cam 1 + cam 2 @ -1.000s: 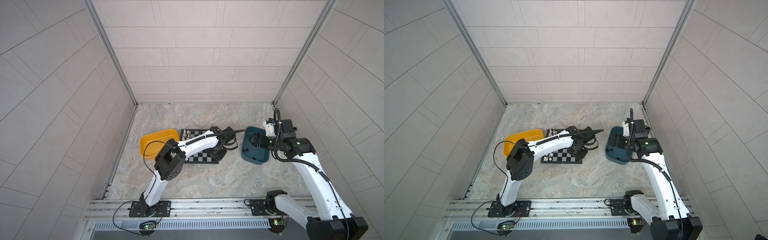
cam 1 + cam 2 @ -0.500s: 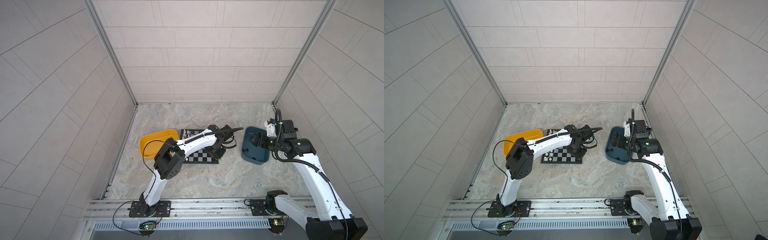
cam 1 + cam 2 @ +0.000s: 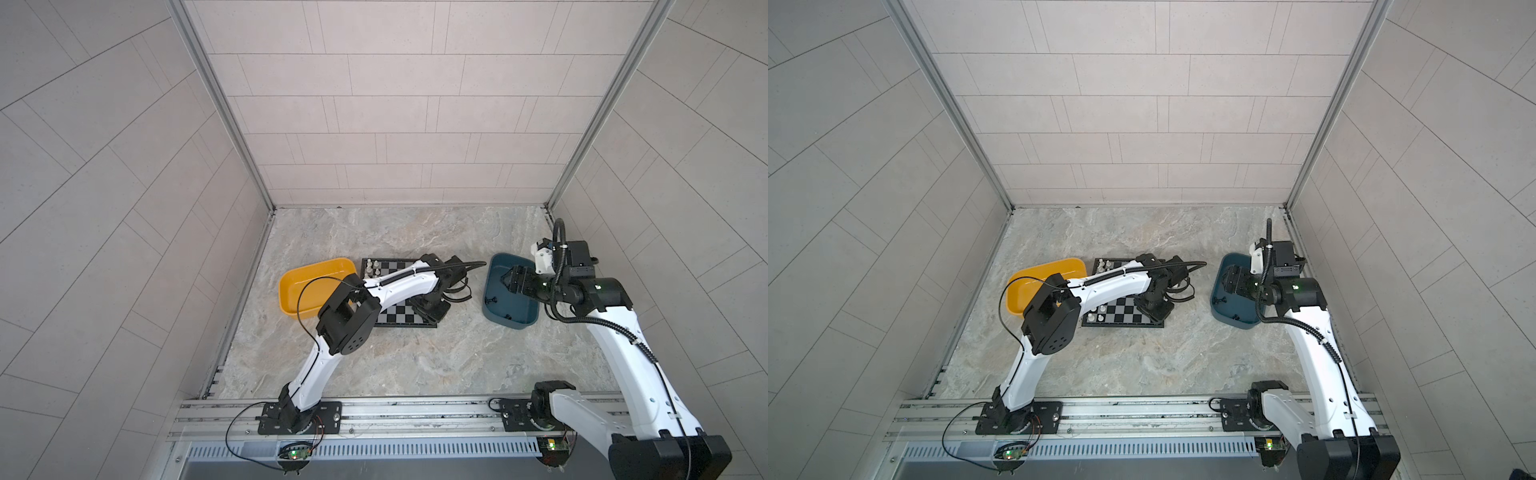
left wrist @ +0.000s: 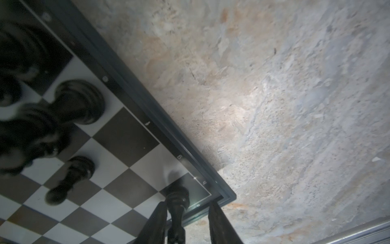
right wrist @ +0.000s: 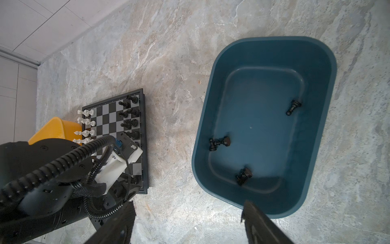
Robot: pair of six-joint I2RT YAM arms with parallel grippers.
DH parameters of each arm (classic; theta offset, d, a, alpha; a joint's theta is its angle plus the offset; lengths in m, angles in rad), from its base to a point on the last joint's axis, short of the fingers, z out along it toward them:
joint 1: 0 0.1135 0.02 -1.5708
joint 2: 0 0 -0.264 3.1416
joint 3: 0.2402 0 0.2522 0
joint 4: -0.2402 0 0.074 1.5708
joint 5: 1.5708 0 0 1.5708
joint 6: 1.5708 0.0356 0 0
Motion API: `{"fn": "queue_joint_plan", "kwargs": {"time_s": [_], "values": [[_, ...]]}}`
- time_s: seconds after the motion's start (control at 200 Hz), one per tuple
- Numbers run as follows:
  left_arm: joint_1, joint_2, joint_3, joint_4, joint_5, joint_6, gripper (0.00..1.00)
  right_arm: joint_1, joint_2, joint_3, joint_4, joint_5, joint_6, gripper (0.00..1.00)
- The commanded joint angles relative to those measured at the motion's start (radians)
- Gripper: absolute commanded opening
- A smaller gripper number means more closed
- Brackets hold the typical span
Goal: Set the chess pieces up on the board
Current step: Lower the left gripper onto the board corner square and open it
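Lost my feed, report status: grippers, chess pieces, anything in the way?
Left gripper open astride small black plastic chessman on corner square of checkered board. Right gripper open, empty, over dark teal plastic tray; three black chessmen lying inside. No obstruction seen.

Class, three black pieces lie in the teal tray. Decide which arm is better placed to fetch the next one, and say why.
Left, probably. The right tool hangs open over the teal tray holding the three black pieces; the left tool is already straddling a black piece on the board's corner.
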State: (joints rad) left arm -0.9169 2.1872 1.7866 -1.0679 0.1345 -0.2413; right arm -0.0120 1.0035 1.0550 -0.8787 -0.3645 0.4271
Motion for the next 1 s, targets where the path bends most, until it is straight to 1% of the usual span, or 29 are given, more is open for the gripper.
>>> {"fn": "queue_joint_plan", "kwargs": {"time_s": [0.0,0.235,0.34,0.615,0.806,0.996], "values": [[-0.002,0.018,0.026,-0.019,0.001,0.013,0.40,-0.009,-0.006,-0.015,0.009,-0.009,0.002,0.82],[-0.002,0.029,0.026,-0.004,0.012,0.008,0.44,-0.011,-0.005,-0.019,0.018,-0.020,0.004,0.81],[-0.002,0.036,0.035,-0.005,0.021,-0.005,0.41,-0.012,-0.005,-0.016,0.019,-0.021,0.006,0.81],[-0.001,0.033,0.036,0.000,-0.004,-0.018,0.41,-0.013,-0.006,-0.023,0.024,-0.031,0.010,0.81],[0.000,0.017,0.059,-0.007,-0.022,-0.017,0.46,-0.013,-0.004,-0.024,0.023,-0.021,0.009,0.81],[0.014,-0.054,0.067,-0.012,-0.045,-0.018,0.54,-0.013,0.007,-0.021,0.024,0.016,0.013,0.83]]}}
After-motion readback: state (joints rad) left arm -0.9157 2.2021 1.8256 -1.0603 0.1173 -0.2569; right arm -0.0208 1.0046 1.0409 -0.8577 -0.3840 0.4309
